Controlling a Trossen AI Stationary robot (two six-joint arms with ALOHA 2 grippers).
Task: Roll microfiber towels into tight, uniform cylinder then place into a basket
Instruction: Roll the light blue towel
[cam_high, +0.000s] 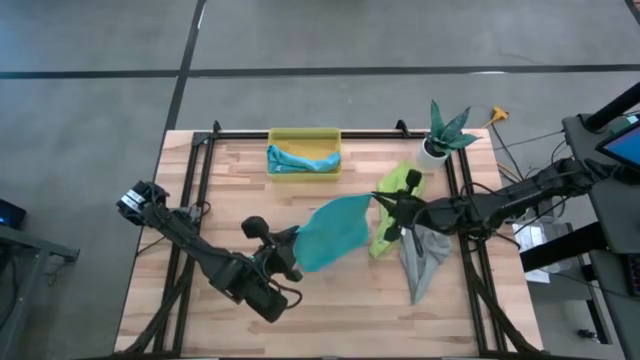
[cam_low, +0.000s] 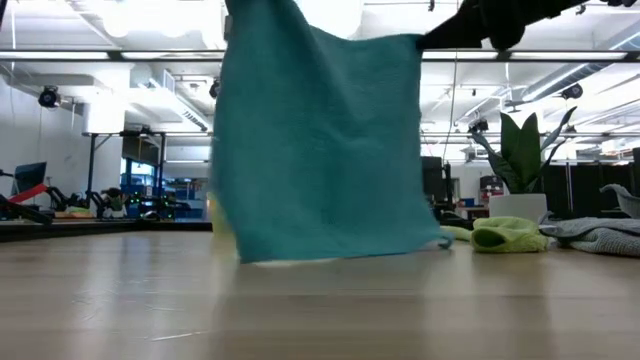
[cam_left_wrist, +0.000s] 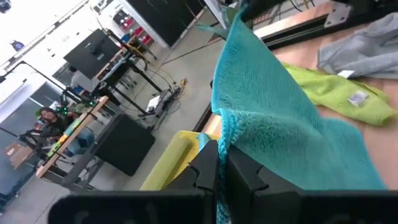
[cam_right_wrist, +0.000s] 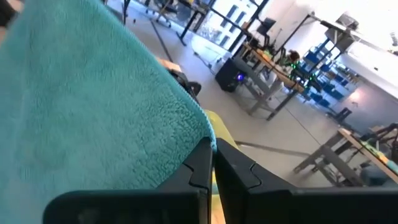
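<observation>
A: What has the left gripper (cam_left_wrist: 221, 163) got?
B: Its fingers are clamped on a corner of the teal towel (cam_left_wrist: 273, 118).
A: And beyond it?
B: The lime green towel (cam_left_wrist: 336, 93) touching the grey towel (cam_left_wrist: 360, 46) on the table (cam_left_wrist: 379, 146), and the yellow basket (cam_left_wrist: 171, 158)

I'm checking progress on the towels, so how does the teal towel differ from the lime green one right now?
The teal towel hangs spread out above the table, pinched at one corner by the left gripper and at another by the right gripper; the lime green towel lies crumpled on the table, held by neither gripper. Teal is a flat sheet; lime green is bunched. Neither is rolled, and neither is in the basket.
</observation>
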